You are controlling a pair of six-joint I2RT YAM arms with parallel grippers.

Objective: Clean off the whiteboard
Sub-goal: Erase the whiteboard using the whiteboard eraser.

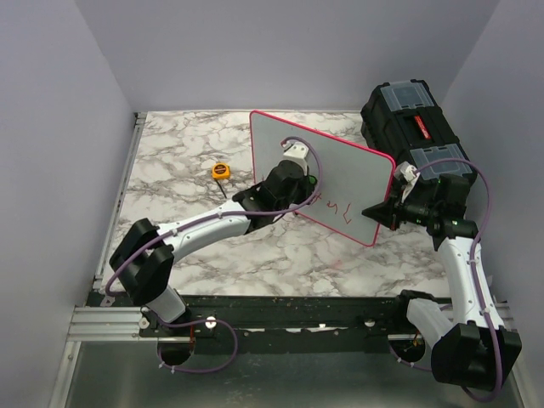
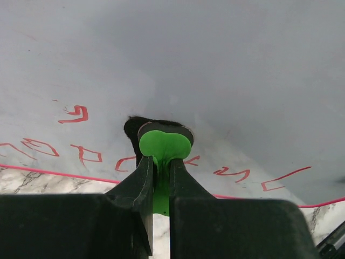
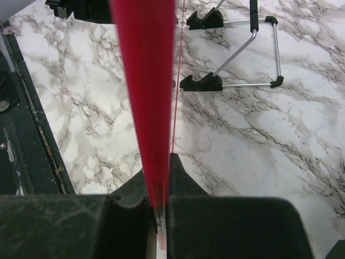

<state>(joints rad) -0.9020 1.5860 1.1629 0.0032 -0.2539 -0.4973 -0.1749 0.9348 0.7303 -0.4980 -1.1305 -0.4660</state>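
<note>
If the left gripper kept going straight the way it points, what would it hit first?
The whiteboard. The left gripper holds a green eraser whose dark pad looks pressed to the board's face, just above the red lettering. Nothing else seems to lie between them, though contact is hard to confirm.

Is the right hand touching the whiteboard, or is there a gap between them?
Touching. In the right wrist view the red rim of the whiteboard runs down between the fingers of the right hand, which close on it with no gap.
</note>
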